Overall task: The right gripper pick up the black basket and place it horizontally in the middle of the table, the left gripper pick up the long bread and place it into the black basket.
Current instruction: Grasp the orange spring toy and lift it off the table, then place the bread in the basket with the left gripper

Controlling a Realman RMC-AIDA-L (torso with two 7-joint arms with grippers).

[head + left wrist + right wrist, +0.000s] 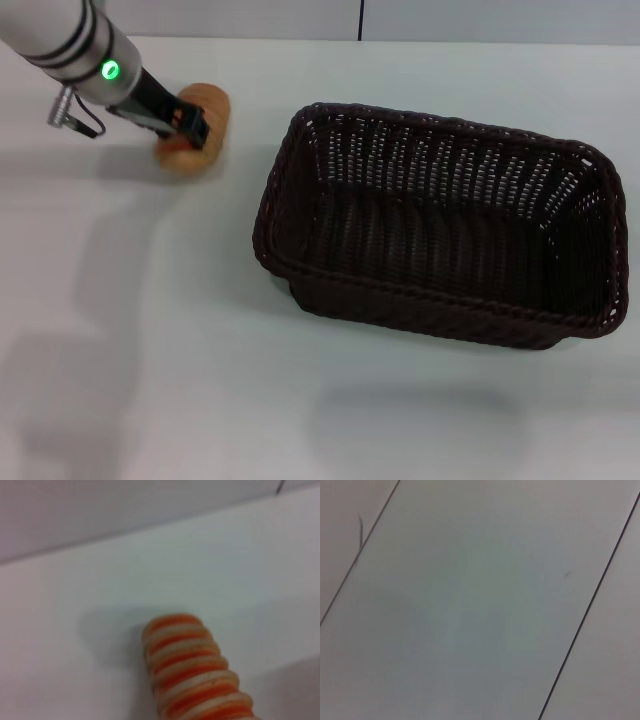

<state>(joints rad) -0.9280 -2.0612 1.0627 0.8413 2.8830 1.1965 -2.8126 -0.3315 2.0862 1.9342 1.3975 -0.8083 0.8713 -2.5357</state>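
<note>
The dark woven wicker basket (440, 230) already lies lengthwise mid-tabletop (150, 380), while the left gripper (192, 128) straddles the ridged orange-brown loaf (200, 125) near the far left corner, grasp state indeterminable, transfer outstanding.

Count: 1 basket, 1 loaf, 1 hand, 1 worktop.
One black basket (440, 235), upright, nothing inside it. One long bread (200, 125), also seen close up in the left wrist view (195, 672). One left hand (185, 125) in head view, none on the right. One white worktop (150, 330).
</note>
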